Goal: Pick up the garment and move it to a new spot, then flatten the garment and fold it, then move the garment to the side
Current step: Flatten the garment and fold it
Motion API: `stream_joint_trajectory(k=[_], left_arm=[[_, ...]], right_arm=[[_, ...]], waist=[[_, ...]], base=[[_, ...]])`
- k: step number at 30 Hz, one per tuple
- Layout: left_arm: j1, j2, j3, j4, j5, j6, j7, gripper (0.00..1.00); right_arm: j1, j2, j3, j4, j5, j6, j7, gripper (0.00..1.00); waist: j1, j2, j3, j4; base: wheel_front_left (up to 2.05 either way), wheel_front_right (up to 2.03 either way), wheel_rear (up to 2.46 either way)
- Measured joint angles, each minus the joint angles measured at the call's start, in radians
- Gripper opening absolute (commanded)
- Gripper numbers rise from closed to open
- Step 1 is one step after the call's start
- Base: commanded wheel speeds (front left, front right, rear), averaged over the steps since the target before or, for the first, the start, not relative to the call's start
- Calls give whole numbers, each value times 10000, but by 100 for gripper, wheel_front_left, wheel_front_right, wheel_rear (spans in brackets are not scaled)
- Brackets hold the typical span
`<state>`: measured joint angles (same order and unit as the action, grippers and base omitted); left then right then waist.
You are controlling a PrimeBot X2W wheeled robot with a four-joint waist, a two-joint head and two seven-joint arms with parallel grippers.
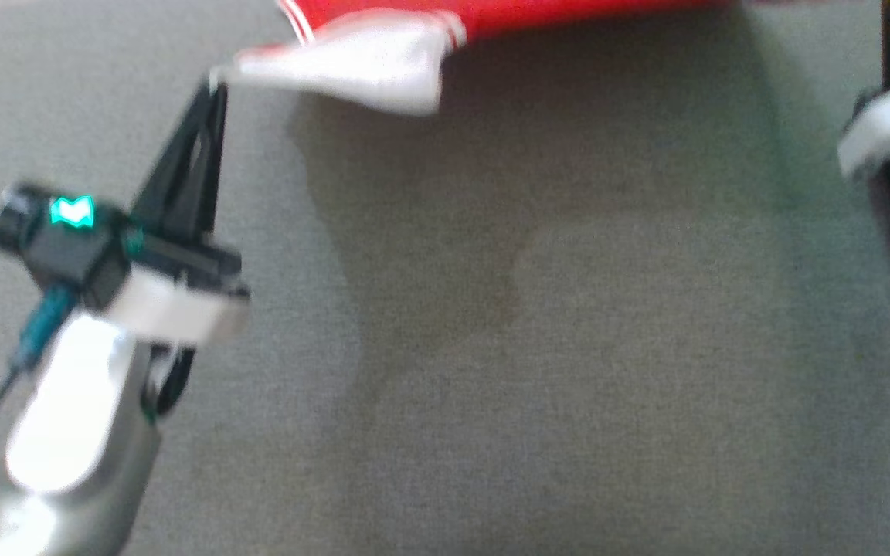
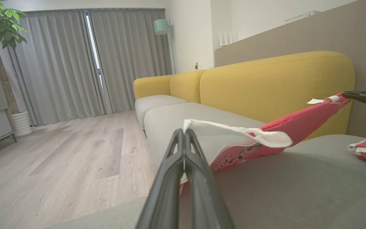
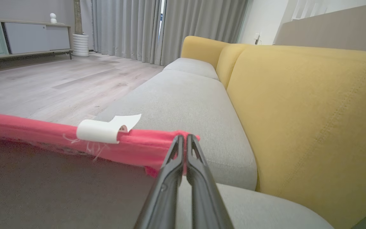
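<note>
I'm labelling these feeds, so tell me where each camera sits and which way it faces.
Head view: on the head, looking down at the grey cushion; left gripper shows.
Left wrist view: left wrist, facing the yellow sofa back; its shut fingers.
Right wrist view: right wrist, facing the curtains; right gripper shut.
All share the red garment.

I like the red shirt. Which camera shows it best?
The left wrist view: the shirt shows stretched from end to end. The head view catches a white sleeve and red strip; the right wrist view, one red edge.
</note>
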<state>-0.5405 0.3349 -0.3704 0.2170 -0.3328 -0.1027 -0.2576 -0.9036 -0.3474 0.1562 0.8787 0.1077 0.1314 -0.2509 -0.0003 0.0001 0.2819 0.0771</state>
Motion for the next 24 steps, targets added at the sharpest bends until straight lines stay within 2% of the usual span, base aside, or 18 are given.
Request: stream_joint_trajectory(k=[5,11,16,20,24], left_arm=[[2104,142,38,-777,-169,90,4,0],[4736,309,-173,-1319,-420,497,104,0],[5962,330,-190,-1925,-537,978,113,0],[6888,336,-190,-2660,-723,1296,303,0],[7476,405,-192,-3298,-819,1482,589,0]], right_arm=[[2269,-222,-96,-1018,637,0,0,0],[4758,-234,-514,-2479,1118,2,353,0],[6753,-219,-1248,-4194,1317,0,980,0],[8556,29,-1870,-5879,1283,0,1661,0],[9922,545,-2562,-7428,1152,0,2324,0]], waist=[[-1,0,-802,25],[-1,0,-1632,-12],[2,0,-2053,12],[1,0,-2218,-1],[1,0,-2225,54]], base=[[0,0,0],[0,0,0],[0,0,0],[0,0,0],[0,0,0]])
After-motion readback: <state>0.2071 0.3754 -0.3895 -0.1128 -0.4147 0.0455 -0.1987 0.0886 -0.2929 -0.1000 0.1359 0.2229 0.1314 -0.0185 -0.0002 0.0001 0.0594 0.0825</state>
